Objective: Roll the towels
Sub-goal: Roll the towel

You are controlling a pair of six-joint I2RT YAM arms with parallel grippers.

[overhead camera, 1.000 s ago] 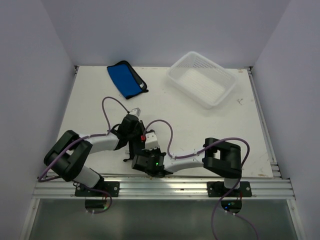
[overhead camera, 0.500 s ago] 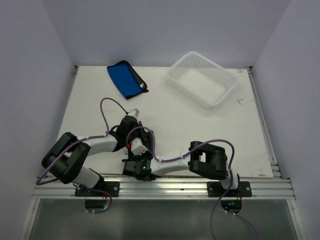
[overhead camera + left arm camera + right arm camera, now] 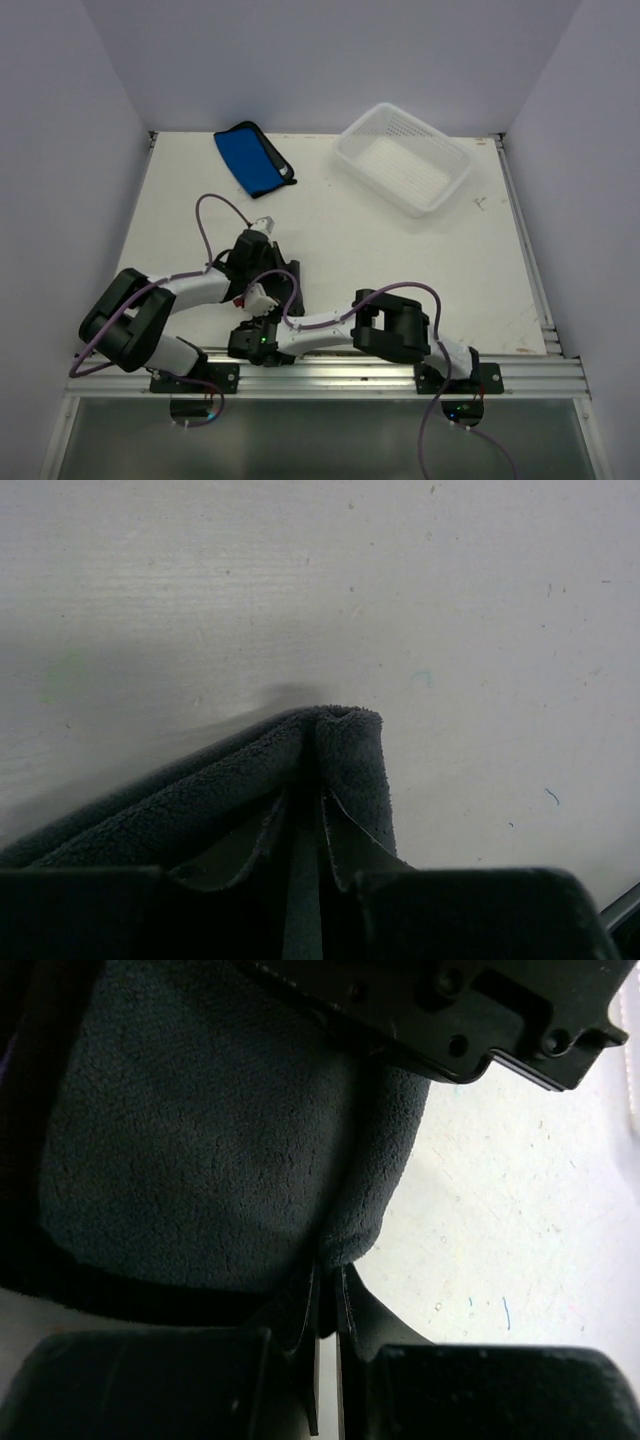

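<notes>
White tabletop [image 3: 420, 260], left pincer [image 3: 306, 805] and right pincer [image 3: 328, 1285] pinching dark towel [image 3: 200, 1140]

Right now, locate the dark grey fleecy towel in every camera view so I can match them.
Left wrist: dark grey fleecy towel fills the lower left, its fold pinched at bottom centre.
Right wrist: covers the upper left, corner pinched at bottom centre.
Top external: near the front edge, left of centre, almost wholly covered.
Shared landmark: the white table.

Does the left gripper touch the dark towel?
Touching. The left wrist view shows the left gripper clamped on a fold of the dark towel, with cloth between its jaws.
</notes>
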